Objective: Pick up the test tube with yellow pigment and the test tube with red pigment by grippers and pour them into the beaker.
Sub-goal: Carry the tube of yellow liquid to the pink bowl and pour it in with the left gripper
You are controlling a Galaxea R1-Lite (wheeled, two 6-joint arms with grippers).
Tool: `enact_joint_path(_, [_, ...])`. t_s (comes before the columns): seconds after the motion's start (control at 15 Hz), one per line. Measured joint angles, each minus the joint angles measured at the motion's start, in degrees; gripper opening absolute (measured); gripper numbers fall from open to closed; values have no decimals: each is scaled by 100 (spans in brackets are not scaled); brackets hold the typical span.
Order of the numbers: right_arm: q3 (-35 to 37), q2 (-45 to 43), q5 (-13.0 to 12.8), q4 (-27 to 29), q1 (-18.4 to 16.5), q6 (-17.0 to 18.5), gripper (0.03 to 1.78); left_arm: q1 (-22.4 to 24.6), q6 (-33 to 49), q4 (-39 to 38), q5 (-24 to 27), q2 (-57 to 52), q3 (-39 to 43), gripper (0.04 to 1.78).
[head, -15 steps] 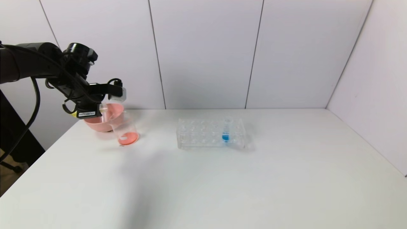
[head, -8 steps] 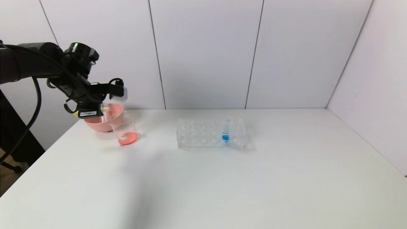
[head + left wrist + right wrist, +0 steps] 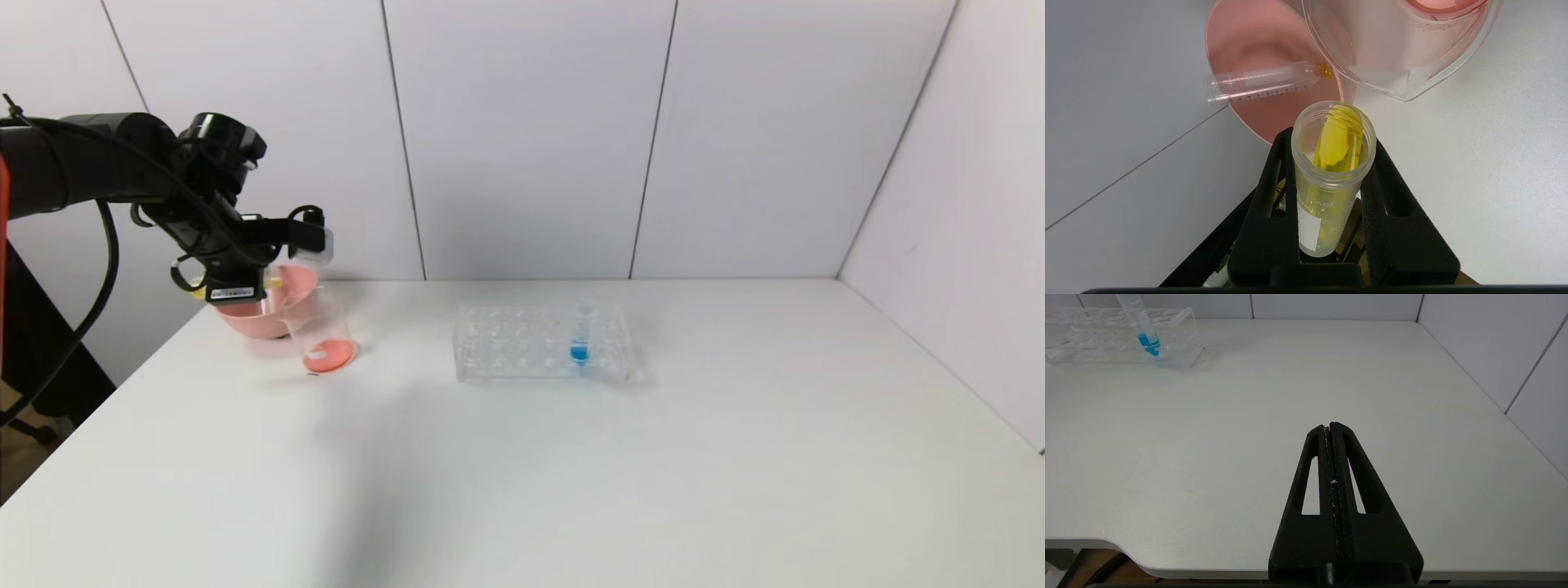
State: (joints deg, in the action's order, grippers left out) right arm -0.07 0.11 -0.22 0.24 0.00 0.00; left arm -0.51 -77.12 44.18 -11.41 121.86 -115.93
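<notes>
My left gripper (image 3: 1331, 139) is shut on the test tube with yellow pigment (image 3: 1333, 163) and holds it tilted in the air over the pink bowl, its open mouth toward the beaker (image 3: 1400, 53). Yellow liquid lies along the tube's wall up near the mouth. In the head view the left gripper (image 3: 273, 278) is just above and left of the beaker (image 3: 320, 331), which holds red-orange liquid. The test tube with red pigment (image 3: 1261, 83) lies in the pink bowl with only a drop left in its tip. My right gripper (image 3: 1329, 426) is shut and empty, low over the table's front edge.
The pink bowl (image 3: 245, 320) stands against the beaker at the table's far left; it also shows in the left wrist view (image 3: 1241, 36). A clear tube rack (image 3: 522, 347) at mid-table holds a tube with blue liquid (image 3: 580, 339). Walls close the back and right.
My left arm has shifted slightly to the right, toward the beaker, with the yellow tube still in its grip. Nothing else has moved.
</notes>
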Motion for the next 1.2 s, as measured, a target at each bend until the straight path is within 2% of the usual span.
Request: enact_joint_path(1.2, [0,0,-2,2,0,0,11,-191,16,-28,-717,110,0,45])
